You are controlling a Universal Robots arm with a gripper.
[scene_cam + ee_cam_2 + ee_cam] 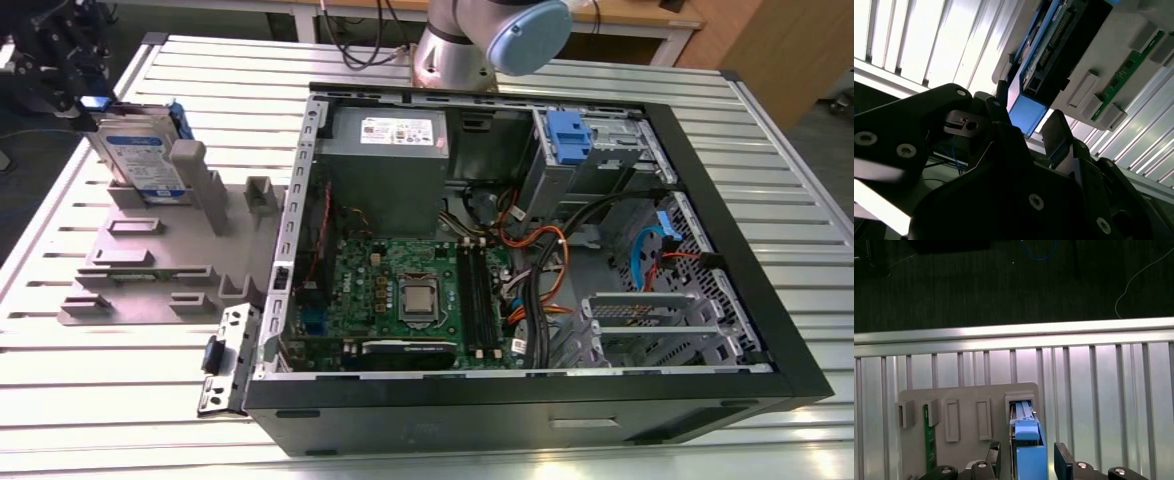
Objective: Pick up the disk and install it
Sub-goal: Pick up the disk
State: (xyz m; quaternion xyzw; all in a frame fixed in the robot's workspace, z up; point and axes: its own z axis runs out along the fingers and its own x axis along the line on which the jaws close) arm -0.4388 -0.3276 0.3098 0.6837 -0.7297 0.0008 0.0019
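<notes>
The disk (140,158) is a silver drive with a blue-and-white label in a blue carrier. It stands on edge in a slot of the grey holder (147,270), at the exterior view's left. My gripper (80,98) hangs right above its upper end. In the first wrist view the disk's blue carrier end (1028,442) lies between the two black fingers (994,456), with a narrow gap on each side. The gripper (1029,460) is half open. The second wrist view shows the same blue end of the disk (1026,114) between the fingertips (1000,92).
An open computer case (747,250) sits on the slatted metal table (801,110), with a motherboard (400,290), a grey power supply (387,140), cables and a blue bracket (567,135). A green memory stick (930,440) stands in another holder slot. The table edge and dark floor (1014,285) lie just beyond the holder.
</notes>
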